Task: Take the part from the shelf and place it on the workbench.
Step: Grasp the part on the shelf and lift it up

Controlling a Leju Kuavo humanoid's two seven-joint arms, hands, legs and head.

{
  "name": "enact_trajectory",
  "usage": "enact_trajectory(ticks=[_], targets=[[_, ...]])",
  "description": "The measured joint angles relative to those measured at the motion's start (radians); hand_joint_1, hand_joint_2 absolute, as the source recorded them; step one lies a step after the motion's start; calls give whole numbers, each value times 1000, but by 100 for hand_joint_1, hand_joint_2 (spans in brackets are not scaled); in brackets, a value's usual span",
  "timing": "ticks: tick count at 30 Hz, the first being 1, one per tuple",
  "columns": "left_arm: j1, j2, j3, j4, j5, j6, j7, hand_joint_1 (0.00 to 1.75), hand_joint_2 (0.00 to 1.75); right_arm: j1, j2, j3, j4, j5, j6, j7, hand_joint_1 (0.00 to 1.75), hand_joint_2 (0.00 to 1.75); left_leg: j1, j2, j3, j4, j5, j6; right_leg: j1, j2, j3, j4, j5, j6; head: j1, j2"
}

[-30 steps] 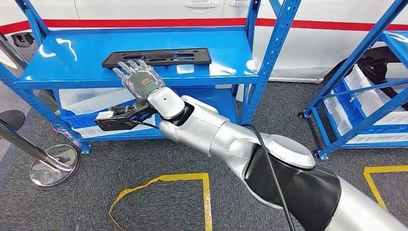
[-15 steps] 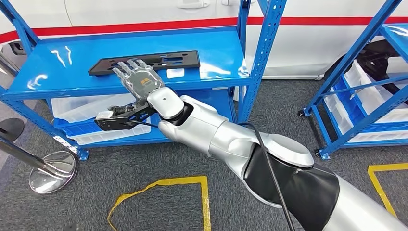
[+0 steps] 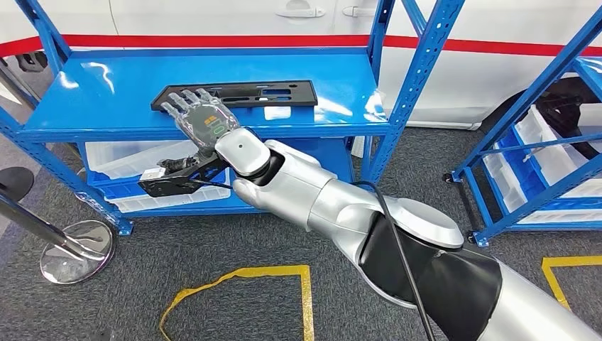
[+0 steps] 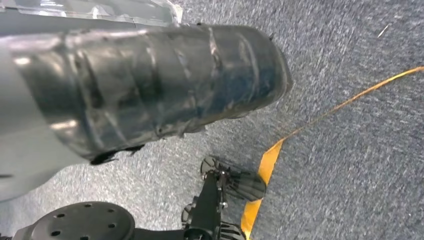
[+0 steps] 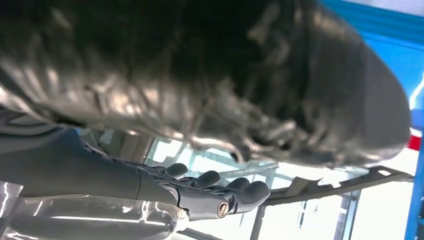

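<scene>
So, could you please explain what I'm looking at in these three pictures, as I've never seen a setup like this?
This is a humanoid robot with two silver arms, each ending in a many-fingered hand. The wide picture is from a camera on its head, looking forward and down. There its right hand reaches out, fingers spread, to the front edge of a blue shelf. On that shelf lies a long flat black part, which the robot is meant to move to a workbench. The hand holds nothing yet.

The other two pictures come from cameras at the wrists, so they look tilted. The right wrist one shows that hand's dark fingers stretched out with bright windows beyond them. The left wrist one shows the left hand's grey cover above grey carpet with yellow tape; I cannot tell how its fingers lie.
</scene>
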Motion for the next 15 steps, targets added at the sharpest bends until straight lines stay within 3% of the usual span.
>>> enact_trajectory(ticks=[1,3,5,7,9,11,13,15], targets=[[0,0,0,0,0,0,0,0,0,1,0,0,0,1,0,0,0,0,0,-8,4,1,-3,0,0,1,0,-20,27,-2,0,0],[0,0,0,0,0,0,0,0,0,0,1,0,0,5,-1,-2,0,0,0,-30,14,4,-13,-3,0,13,43,-145,113,-11,0,0],[-1,-2,0,0,1,0,-1,0,0,-1,3,0,0,10,-2,-8,0,0,0,-49,16,7,-21,-9,-1,45,95,-253,155,-20,-3,0],[-1,-4,0,0,2,1,-1,0,0,-1,3,0,0,12,-4,-14,0,0,7,-66,11,7,-23,-19,2,58,116,-283,148,-26,-4,0],[2,-4,0,0,3,1,-1,0,0,-2,4,-1,-1,10,-7,-14,0,0,14,-76,8,3,-25,-30,3,43,122,-294,144,-32,0,0],[5,-6,-1,1,3,1,-1,0,0,-5,7,-6,-4,8,-11,-14,0,0,11,-51,-1,25,-44,-41,-2,31,135,-310,144,-38,-2,0],[1,-6,-1,1,2,1,-1,0,0,-8,9,-10,-5,8,-17,-14,0,0,8,-6,-52,135,-94,-49,-5,20,150,-320,141,-44,-7,0],[0,-6,-1,0,2,1,-1,0,0,-2,9,-12,-5,9,-20,-15,0,0,10,17,-121,260,-130,-56,-5,12,159,-320,134,-47,-10,0]])
